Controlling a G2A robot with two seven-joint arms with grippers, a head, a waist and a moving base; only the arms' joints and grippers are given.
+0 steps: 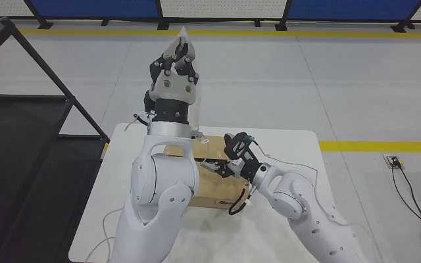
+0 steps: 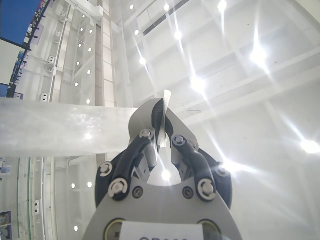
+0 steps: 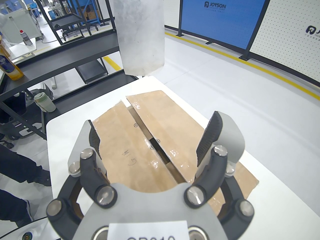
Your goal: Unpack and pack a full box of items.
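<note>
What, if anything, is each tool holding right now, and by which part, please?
The left tool pinches a translucent plastic sheet by its upper edge; the right tool holds nothing.

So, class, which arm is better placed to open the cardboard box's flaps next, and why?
Right, probably: the right end effector hangs open just above the cardboard box, while the left end effector is raised high, shut on a translucent plastic sheet.

Bright overhead light, ceiling lamps (image 2: 257, 53) flaring into starbursts in left wrist view, sheen on cardboard box (image 3: 120, 146), bowed edges.
</note>
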